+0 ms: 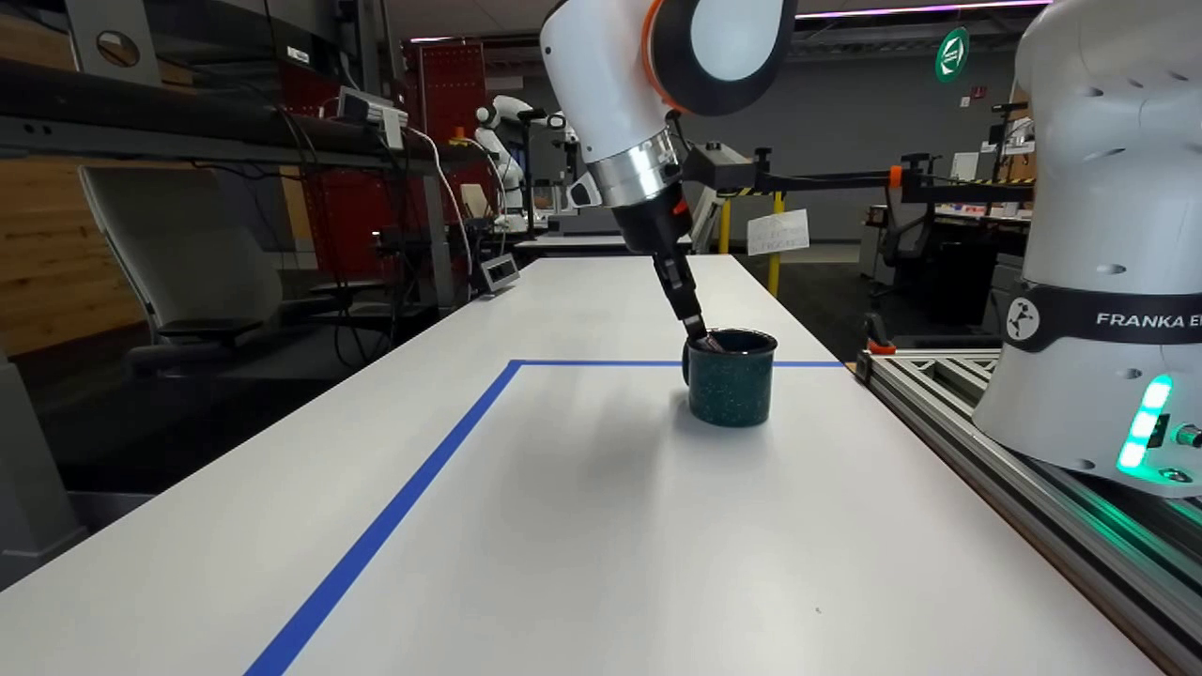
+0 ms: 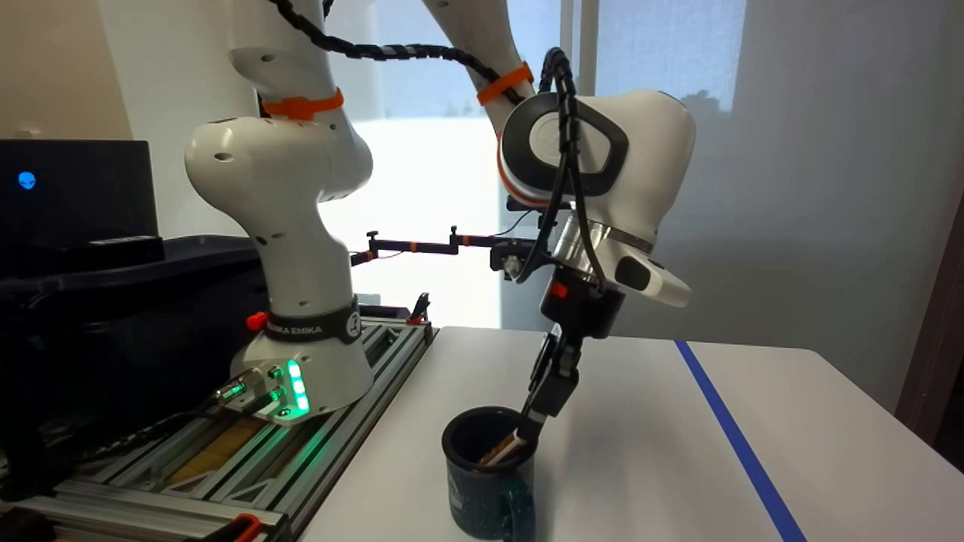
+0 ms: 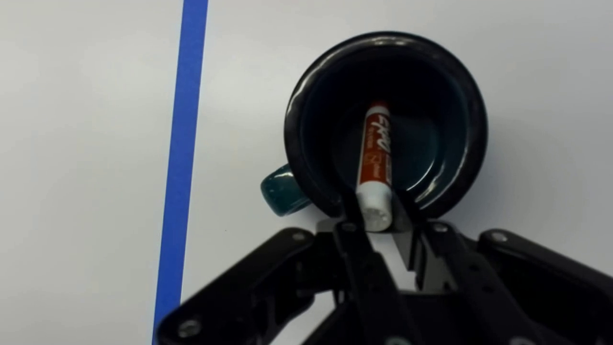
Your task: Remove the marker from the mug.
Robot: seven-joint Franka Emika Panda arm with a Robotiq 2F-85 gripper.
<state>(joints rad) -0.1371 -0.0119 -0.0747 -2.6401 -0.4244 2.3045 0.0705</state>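
Red marker [image 3: 375,158]: "EXPO" in wht, finer print illeg. Blk arm-base band [image 1: 1117,322], in both exterior views: "FRANKA E…" & "…KA EMIKA", w/ round emblem [image 1: 1023,319]. Laptop [image 2: 83,199]: blue alien-head logo [image 2: 27,180]. Hung paper [image 1: 778,232] & rd. grn sign [image 1: 951,54]: txt too blurry.

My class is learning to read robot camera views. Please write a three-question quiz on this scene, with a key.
1. True or false: the mug stands upright on the table.
2. Where is the end of the marker farther from the gripper? A) beside the mug; B) inside the mug; C) under the mug.
3. Fill the gap: in the wrist view, the marker's nearer end is coloured ____.
Key: 1 true; 2 B; 3 white.
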